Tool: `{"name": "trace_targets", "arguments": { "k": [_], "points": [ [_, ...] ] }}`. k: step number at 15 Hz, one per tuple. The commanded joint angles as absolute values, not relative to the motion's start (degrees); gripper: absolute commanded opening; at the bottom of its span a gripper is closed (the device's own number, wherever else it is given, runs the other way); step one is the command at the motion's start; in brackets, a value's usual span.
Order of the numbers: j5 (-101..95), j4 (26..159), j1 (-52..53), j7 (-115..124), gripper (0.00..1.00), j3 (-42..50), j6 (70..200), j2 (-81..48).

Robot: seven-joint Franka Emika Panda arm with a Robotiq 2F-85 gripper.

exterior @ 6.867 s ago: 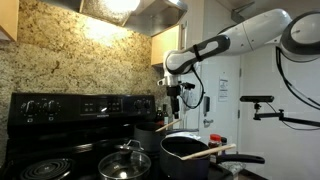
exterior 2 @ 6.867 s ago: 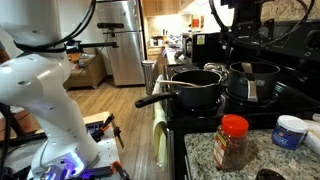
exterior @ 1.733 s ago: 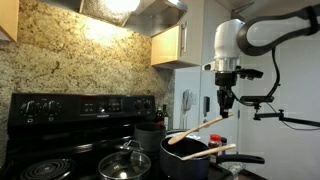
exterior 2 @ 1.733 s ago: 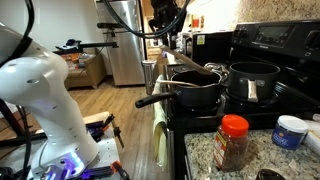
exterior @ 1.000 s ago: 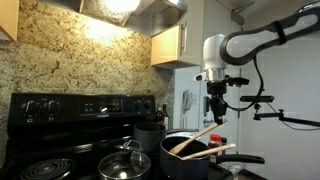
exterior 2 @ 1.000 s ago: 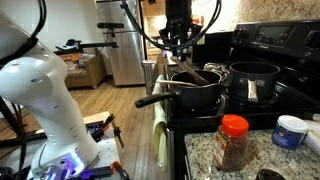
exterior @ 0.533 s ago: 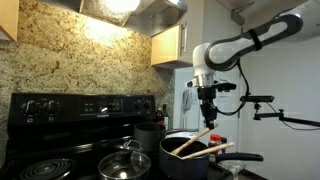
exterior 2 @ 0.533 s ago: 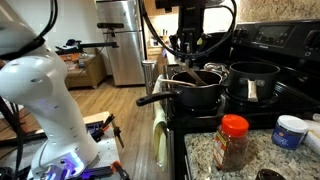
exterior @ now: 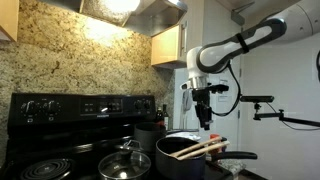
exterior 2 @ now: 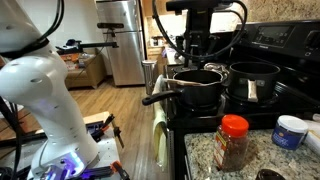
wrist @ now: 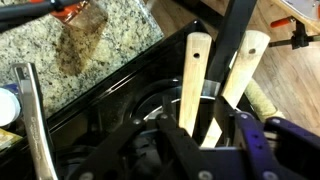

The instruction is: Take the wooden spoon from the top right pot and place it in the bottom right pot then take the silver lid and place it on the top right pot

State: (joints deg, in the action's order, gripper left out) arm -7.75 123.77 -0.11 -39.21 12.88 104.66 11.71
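1. stove (exterior: 70, 105): black, carries everything listed below. No change.

2. bottom right pot (exterior: 178, 160): wide, black, shiny rim, with its long side handle (exterior 2: 160, 97) pointing out toward the room. Changed: half a second ago only the bowl end of the spoon I carried dipped into it, at a slant. Now two wooden pieces rest nearly flat across its rim. I judge the first half of the task done.

3. top right pot (exterior: 150, 136): small, dull grey, behind the black one. It has no spoon in it and no lid on it, so the second half is not yet begun.

4. silver lid (exterior: 125, 163): domed and knobbed, low at the stove's front, off to the side of the black pot. Not moved. It is the next pick, by my reckoning.

5. wooden spoon (exterior: 203, 146): I take it for the upper of the two lying pieces. Its handle juts past the rim, just beside the thicker pale utensil (exterior: 212, 152). In the wrist view the two handles run side by side, and I cannot tell there which is which.

6. gripper (exterior: 204, 124): mine, pointing straight down over the black pot. The fingers (wrist: 255, 140) are about half open with nothing clasped; the spoon is let go. It lies below my fingertips and apart from them. Both handles show in the gap between the spread fingers in the wrist view.
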Motion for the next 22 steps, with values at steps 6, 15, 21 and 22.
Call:
{"name": "trace_targets", "arguments": {
  "k": [6,15,21,22],
  "points": [
    [-7.77,118.16,-3.18,-36.34,1.00,11.41,104.59,11.12],
    [-6.26,104.25,-1.37,-35.21,1.00,7.97,112.43,2.73],
    [-7.56,96.66,-1.31,-45.71,1.00,4.24,111.51,-5.63],
    [-6.48,99.33,-1.48,-43.44,1.00,3.94,111.91,-3.82]
  ]
}}
